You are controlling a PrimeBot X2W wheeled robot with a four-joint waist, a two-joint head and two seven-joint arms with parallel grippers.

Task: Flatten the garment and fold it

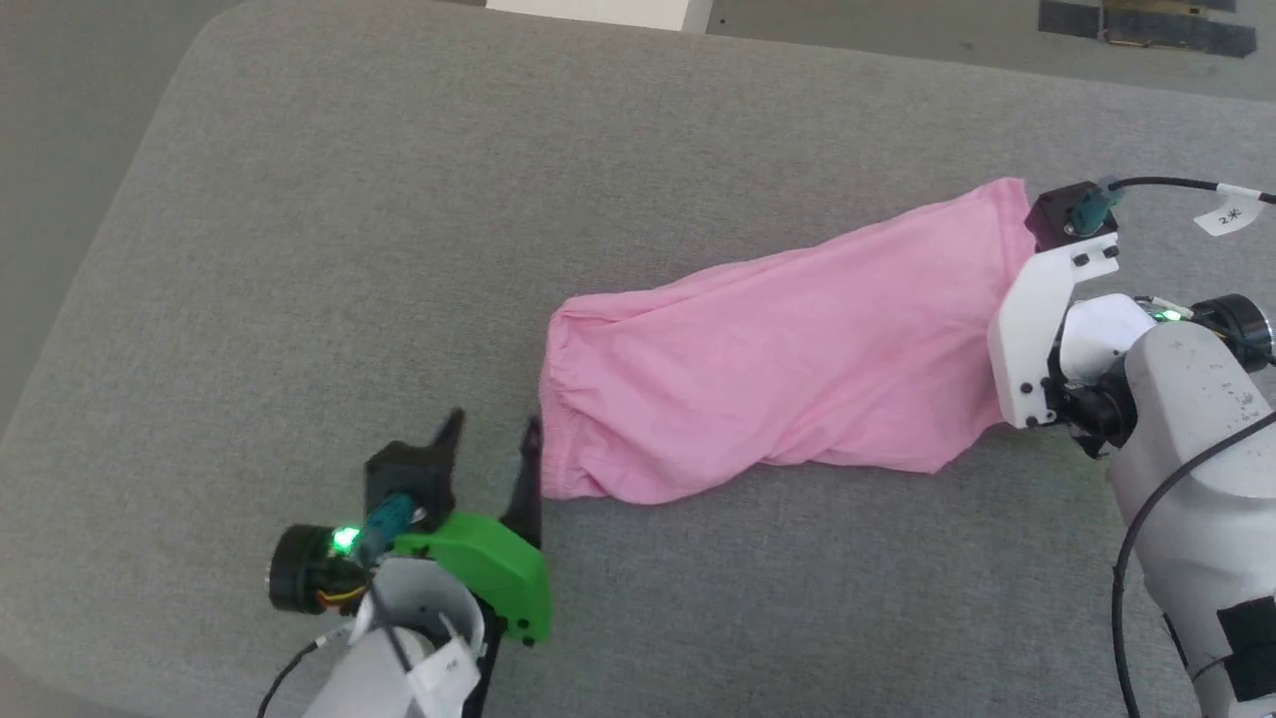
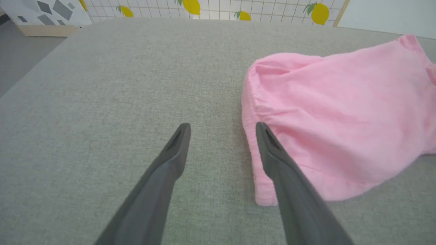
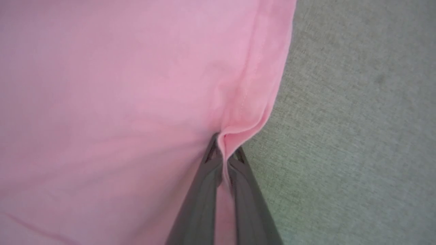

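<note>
Stretching wide, grey fabric-covered worktop (image 1: 349,249); lemon-print wall (image 2: 218,8) beyond its far edge. Right end effector (image 3: 225,146) pinches the garment (image 1: 788,359); left end effector (image 1: 493,421) gapes.

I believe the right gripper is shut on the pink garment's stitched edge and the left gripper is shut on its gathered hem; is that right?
No: the left gripper is open beside the gathered hem of the garment, as the left wrist view shows. The right gripper is shut on the stitched edge.

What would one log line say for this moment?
right gripper: shut on thin pink cloth garment | left gripper: open beside its gathered hem
</note>
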